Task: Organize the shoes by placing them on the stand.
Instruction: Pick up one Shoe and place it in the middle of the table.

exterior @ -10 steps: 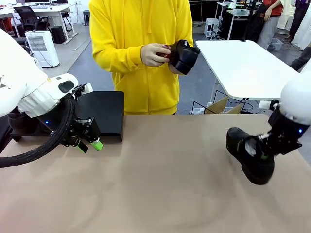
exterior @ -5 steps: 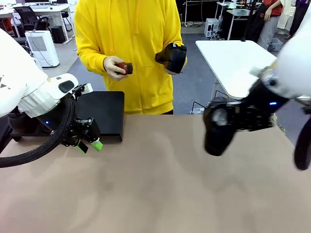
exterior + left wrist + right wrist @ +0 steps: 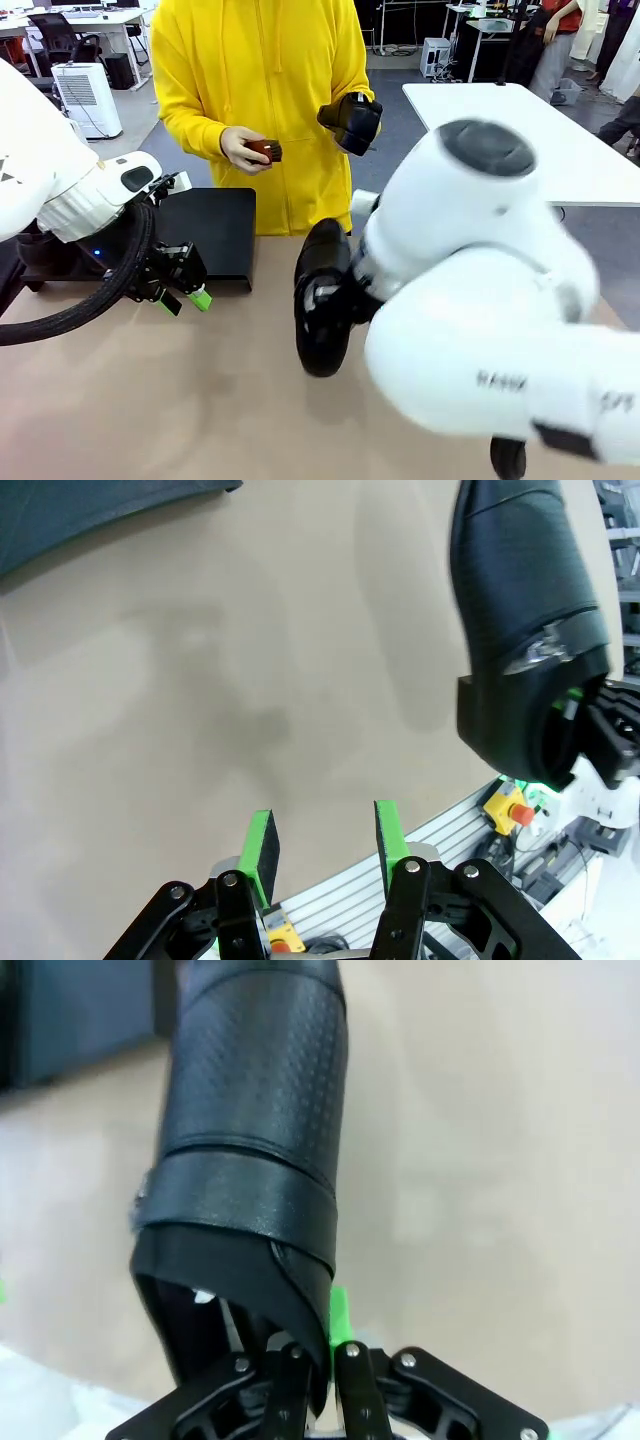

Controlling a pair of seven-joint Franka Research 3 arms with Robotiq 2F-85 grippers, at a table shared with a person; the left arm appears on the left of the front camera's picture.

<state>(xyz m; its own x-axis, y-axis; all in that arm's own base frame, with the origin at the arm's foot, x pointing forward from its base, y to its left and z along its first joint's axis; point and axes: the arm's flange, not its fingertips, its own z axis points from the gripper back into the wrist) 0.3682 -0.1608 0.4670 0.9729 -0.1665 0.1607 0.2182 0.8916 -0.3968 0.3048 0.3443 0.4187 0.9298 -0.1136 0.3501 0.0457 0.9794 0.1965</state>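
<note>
Front view, centre of frame: shoe (image 3: 322, 300) held roughly level over the tan table (image 3: 200, 400), toe to the far side, heel end against the big white right arm (image 3: 480, 300).

Right wrist view: right gripper (image 3: 320, 1360) pressed together on the rim of the shoe's opening at the heel, one green pad (image 3: 338, 1320) outside the leather, the other finger inside. Toe pointing away toward top of frame. Small pale patch inside the opening, too little to tell what.

Left of frame, front view: left gripper (image 3: 185, 295) low over the table, fingers part spread, nothing between the pads. Same in left wrist view: left gripper (image 3: 322, 825) spread at bottom centre, bare tabletop beyond, held shoe at upper right.

Just behind the left gripper: stand (image 3: 215, 235), flat black panel at the table's far edge, left of centre. Held shoe well apart from it, to its right.

Top centre: person in a yellow hoodie (image 3: 260, 80) at the far side. Second shoe (image 3: 352, 120) in one hand, small reddish-brown brush (image 3: 265, 151) in the other, both at chest height and off the table.
</note>
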